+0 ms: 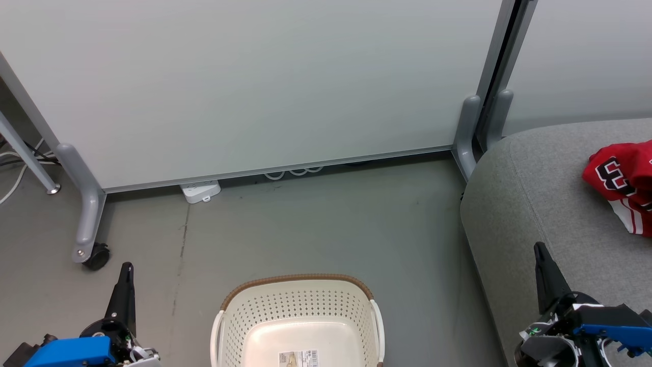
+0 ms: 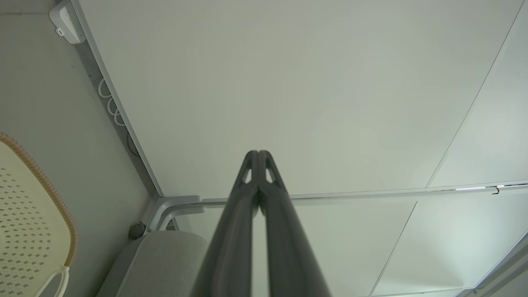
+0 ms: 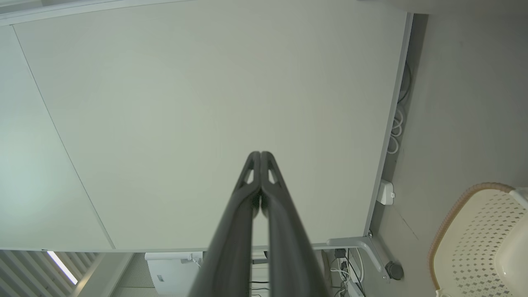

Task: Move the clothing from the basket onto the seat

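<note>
The cream perforated basket (image 1: 300,316) sits on the floor at the bottom centre, and no garment shows inside it, just a label on its bottom. Red clothing (image 1: 624,183) with a black numeral lies crumpled on the grey seat (image 1: 540,204) at the right edge. My left gripper (image 1: 126,270) is at the lower left, shut, its fingers (image 2: 258,156) pressed together with nothing between. My right gripper (image 1: 539,250) hangs over the seat's front part, shut and empty too, fingertips (image 3: 260,156) touching. The basket's rim (image 2: 49,185) and its wall (image 3: 474,243) edge into the wrist views.
A white partition panel (image 1: 254,81) on grey wheeled feet (image 1: 89,244) stands behind the basket. A white power strip (image 1: 200,191) and cables lie at its base. A second panel stands behind the seat. Grey floor spreads between basket, partition and seat.
</note>
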`<state>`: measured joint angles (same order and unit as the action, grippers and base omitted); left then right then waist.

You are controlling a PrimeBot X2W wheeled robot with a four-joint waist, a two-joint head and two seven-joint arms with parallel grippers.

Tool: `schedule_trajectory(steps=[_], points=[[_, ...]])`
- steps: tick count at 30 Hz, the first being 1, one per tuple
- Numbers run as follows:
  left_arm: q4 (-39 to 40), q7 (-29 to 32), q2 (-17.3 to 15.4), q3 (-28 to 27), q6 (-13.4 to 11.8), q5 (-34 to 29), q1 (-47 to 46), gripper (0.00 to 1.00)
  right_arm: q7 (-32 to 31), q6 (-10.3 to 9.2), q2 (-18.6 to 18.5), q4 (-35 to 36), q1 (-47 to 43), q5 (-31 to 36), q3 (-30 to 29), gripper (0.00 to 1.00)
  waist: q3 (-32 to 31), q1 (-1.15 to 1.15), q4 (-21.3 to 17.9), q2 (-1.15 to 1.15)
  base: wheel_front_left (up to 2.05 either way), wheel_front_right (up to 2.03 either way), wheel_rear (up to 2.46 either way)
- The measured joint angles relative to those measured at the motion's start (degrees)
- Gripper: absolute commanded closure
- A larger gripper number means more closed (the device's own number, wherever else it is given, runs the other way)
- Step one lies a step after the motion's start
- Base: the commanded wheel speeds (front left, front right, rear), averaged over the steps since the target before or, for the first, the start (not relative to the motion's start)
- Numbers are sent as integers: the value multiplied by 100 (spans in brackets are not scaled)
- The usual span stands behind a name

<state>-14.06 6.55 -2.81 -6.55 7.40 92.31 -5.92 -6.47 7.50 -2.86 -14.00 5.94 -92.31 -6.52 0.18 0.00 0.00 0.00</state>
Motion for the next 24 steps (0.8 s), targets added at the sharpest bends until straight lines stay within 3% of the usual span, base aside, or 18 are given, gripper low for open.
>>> schedule_trajectory(steps=[24], points=[[0,0,0,0,0,0,-5,100,-1,0,0,0,2,0,0,100,0,0,0,0,0,0,0]])
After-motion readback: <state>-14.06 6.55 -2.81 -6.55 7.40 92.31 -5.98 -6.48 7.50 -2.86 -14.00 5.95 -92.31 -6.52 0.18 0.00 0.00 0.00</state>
